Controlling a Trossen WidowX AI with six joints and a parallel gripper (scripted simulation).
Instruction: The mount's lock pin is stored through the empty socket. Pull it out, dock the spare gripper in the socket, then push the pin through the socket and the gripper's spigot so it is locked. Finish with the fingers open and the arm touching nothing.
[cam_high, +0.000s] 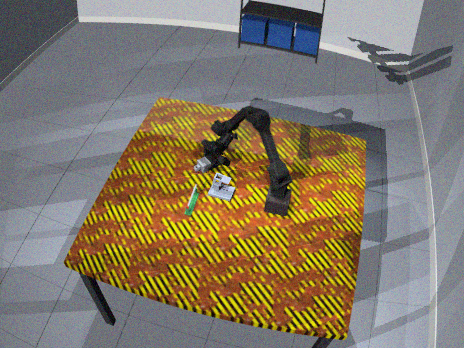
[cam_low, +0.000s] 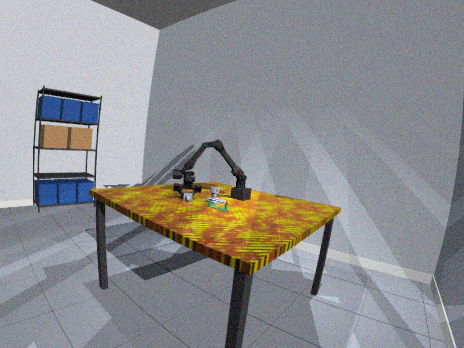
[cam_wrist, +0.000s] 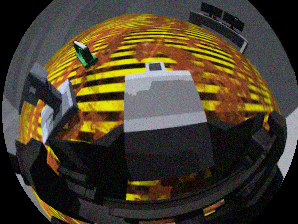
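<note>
My gripper (cam_high: 209, 161) (cam_low: 188, 191) (cam_wrist: 161, 120) is shut on the spare gripper, with one finger on each side. The spare gripper (cam_high: 202, 165) (cam_low: 188, 197) (cam_wrist: 165, 102) is a grey block with a small pale square end pointing away in the wrist view. It is at or close to table height; contact with the table cannot be told. The pale mount (cam_high: 221, 193) (cam_low: 215, 190) (cam_wrist: 49, 120) stands beside it, to the left in the wrist view. The socket's inside is too small to read. No pin can be made out in it.
A narrow green holder (cam_high: 192, 203) (cam_low: 218, 206) (cam_wrist: 85, 57) stands near the mount, with a pale strip along it; whether that strip is the lock pin is unclear. The patterned table (cam_high: 225, 270) (cam_low: 200, 225) carries everything. Shelves (cam_high: 280, 12) (cam_low: 65, 175) stand off the table.
</note>
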